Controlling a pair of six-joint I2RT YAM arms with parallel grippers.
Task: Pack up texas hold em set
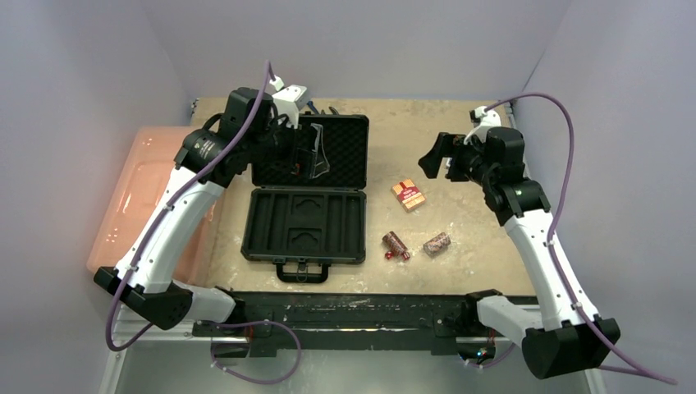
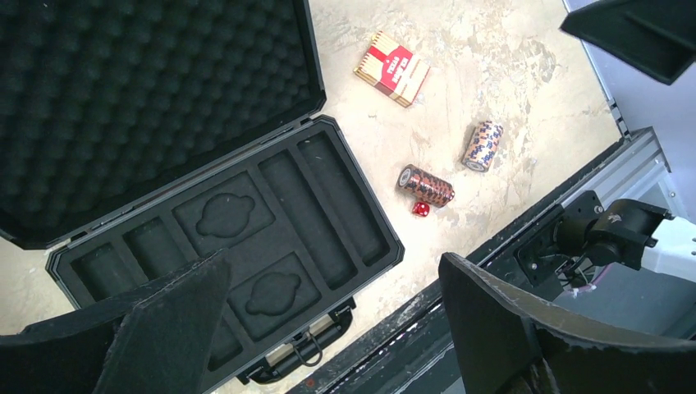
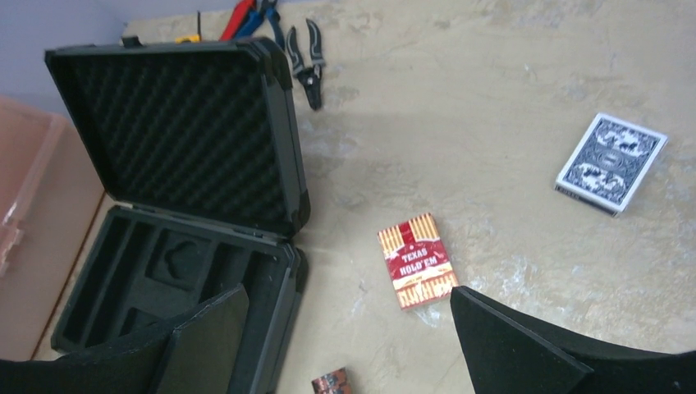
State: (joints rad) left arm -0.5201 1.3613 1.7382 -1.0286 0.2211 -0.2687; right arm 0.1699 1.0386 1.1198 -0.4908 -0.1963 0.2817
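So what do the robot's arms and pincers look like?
The left arm and right arm have white shells, black joints and bases, and a purple cable looping along each. The left pincer and right pincer each have two broad matte-black wedge fingers.

Reads "TEXAS HOLD'EM" in white capitals, two lines, on the dark red band across the red card box (image 3: 417, 261), clear as anything from the right wrist. Cream stripes above and below that band, no words in them. Same box (image 2: 391, 69) from the left wrist: white lettering turned sideways, too blurred to spell out. Overhead, just a red and cream patch, nothing legible. On the blue card box (image 3: 611, 162), ornate back pattern only, no readable words. On the chip rolls (image 2: 426, 185), edge markings too small to read.
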